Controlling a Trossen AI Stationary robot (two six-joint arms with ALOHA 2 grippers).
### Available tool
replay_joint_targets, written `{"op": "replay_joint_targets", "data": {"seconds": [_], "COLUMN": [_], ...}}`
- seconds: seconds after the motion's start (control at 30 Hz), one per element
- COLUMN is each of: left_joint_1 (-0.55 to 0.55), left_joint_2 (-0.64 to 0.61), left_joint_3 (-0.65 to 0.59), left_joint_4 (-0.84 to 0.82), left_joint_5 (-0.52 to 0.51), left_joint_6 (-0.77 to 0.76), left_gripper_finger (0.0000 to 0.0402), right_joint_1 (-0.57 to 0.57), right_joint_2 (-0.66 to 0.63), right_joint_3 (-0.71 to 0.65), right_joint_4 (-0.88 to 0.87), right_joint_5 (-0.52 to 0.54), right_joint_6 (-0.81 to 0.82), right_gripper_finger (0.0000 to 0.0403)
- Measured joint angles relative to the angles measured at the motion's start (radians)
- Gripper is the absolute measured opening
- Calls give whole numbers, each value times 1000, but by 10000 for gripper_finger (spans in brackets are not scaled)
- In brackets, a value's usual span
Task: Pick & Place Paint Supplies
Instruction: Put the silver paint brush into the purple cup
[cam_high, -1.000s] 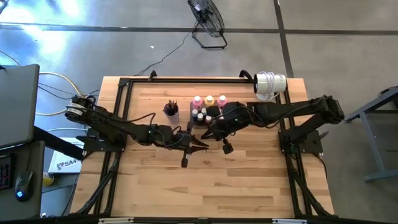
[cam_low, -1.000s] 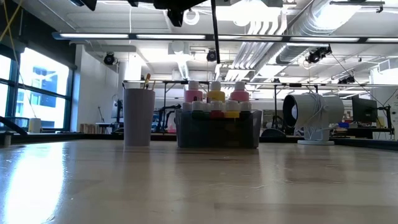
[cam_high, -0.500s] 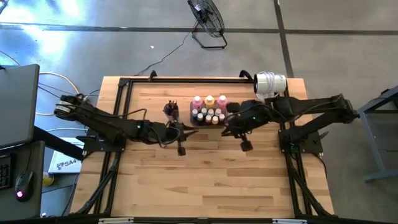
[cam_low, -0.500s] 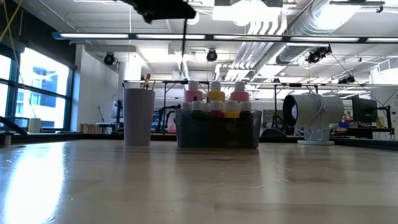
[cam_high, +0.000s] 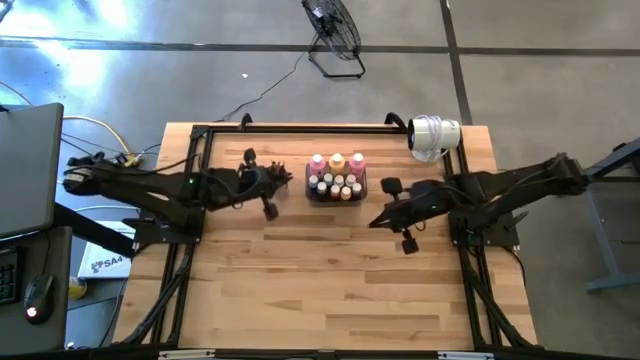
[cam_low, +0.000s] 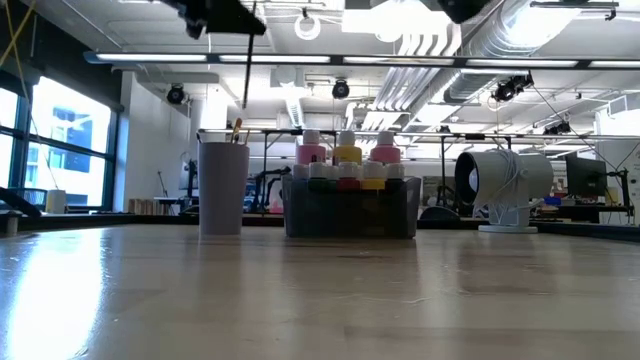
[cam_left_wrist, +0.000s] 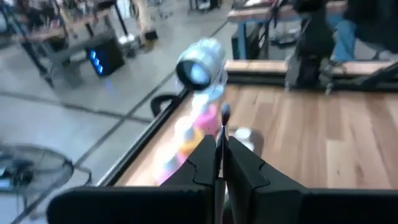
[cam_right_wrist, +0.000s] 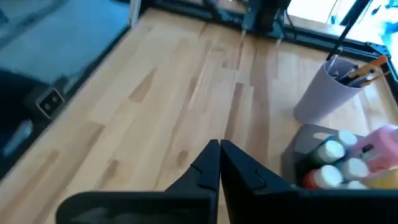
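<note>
- The left end effector (cam_left_wrist: 219, 163) was clenched on a thin dark-handled paintbrush (cam_left_wrist: 221, 134), which stood up between its fingers (cam_left_wrist: 200, 163).
- In the low view that paintbrush (cam_low: 247, 65) hung upright from the left end effector (cam_low: 225, 15), its lower tip above the purple cup (cam_low: 223, 187) (whether directly over the opening, I cannot tell).
- From above, the left end effector (cam_high: 272, 180) sat at the spot of the cup, just left of the dark grey tray (cam_high: 337, 196).
- The cup (cam_right_wrist: 331, 93) already held other brushes (cam_right_wrist: 359, 70), their handles leaning out of its rim.
- The paint bottles (cam_high: 337, 176) stood upright inside the tray: pink and yellow-orange ones in the back row, small white-capped ones (cam_right_wrist: 333, 149) in front.
- The right end effector (cam_right_wrist: 219, 165) was clenched on nothing, fingers pressed together over bare tabletop (cam_right_wrist: 155, 112).
- From above, the right end effector (cam_high: 385, 212) hung to the right of the tray, apart from it.
- A white fan-like device (cam_high: 433, 135) stood at the tabletop's far right corner.
</note>
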Motion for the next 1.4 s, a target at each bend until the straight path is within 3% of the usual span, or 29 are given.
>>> {"op": "replay_joint_targets", "data": {"seconds": [0.23,0.47,0.57,0.9,1.23,1.4], "left_joint_1": [82,143,163,170,169,169], "left_joint_2": [-93,-124,-123,-116,-116,-116], "left_joint_3": [-54,-114,-170,-419,-499,-500], "left_joint_4": [-70,-60,-11,371,412,410], "left_joint_5": [-2,-37,-65,-83,-86,-86], "left_joint_6": [-69,-106,-126,-116,-165,-158], "left_gripper_finger": [10,10,10,10,11,65], "right_joint_1": [3,3,3,3,3,3], "right_joint_2": [-181,-248,-248,-248,-247,-247], "right_joint_3": [-315,-492,-519,-526,-526,-526], "right_joint_4": [300,493,547,607,644,653], "right_joint_5": [-1,51,49,48,49,51], "right_joint_6": [110,165,166,160,134,136], "right_gripper_finger": [3,3,3,3,3,3]}}
